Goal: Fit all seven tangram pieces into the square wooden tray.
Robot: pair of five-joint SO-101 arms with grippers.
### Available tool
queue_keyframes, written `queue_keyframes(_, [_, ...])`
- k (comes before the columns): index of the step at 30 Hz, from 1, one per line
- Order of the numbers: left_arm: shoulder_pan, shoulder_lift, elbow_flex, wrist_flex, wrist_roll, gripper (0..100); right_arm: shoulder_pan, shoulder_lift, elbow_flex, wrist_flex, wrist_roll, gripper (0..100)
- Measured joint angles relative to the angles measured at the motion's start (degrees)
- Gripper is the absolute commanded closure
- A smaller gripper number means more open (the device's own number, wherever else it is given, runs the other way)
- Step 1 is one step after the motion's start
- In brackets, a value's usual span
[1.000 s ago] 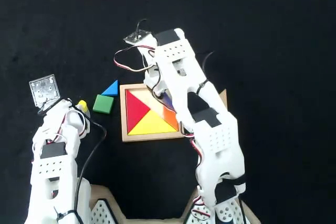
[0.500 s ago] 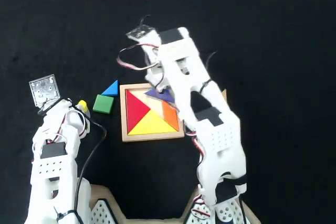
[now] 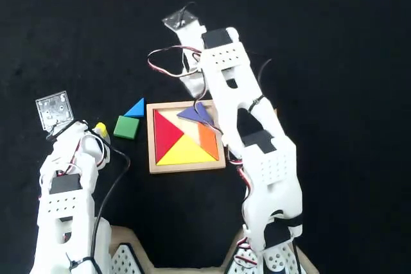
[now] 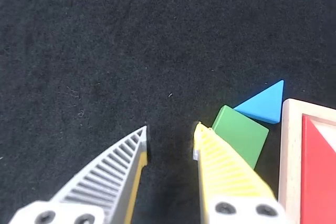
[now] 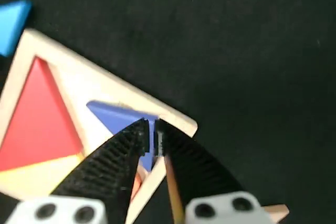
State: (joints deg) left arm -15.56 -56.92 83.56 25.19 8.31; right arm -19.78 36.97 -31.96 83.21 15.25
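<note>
Right gripper (image 5: 151,129): closing above the purple piece (image 5: 113,113), holding nothing.
Advice: probably worth nudging the piece flat, squaring its edges to the tray (image 5: 176,120) corner.
Left gripper (image 4: 170,135): sitting spread.

The left gripper (image 4: 171,127) hangs over a black cloth (image 4: 105,35), its grey finger and yellow finger parted with bare cloth between the tips. A green square (image 4: 241,136) lies just beside the yellow fingertip. A blue triangle (image 4: 264,107) touches the square's far corner. Next to both runs the wooden tray (image 4: 290,156) rim, with a red piece (image 4: 320,166) inside.
</note>
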Motion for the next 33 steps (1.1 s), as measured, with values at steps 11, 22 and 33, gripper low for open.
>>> queue_keyframes(11, [0.0, 0.0, 0.0, 0.0, 0.0, 85, -1.23, 4.84, 0.26, -1.32, 0.88, 98.7])
queue_keyframes(22, [0.0, 0.0, 0.0, 0.0, 0.0, 85, 3.08, 6.07, 0.35, 3.16, 1.23, 98.8])
queue_keyframes(33, [0.0, 0.0, 0.0, 0.0, 0.0, 85, 3.25, 4.92, 0.7, 7.03, 3.96, 98.8])
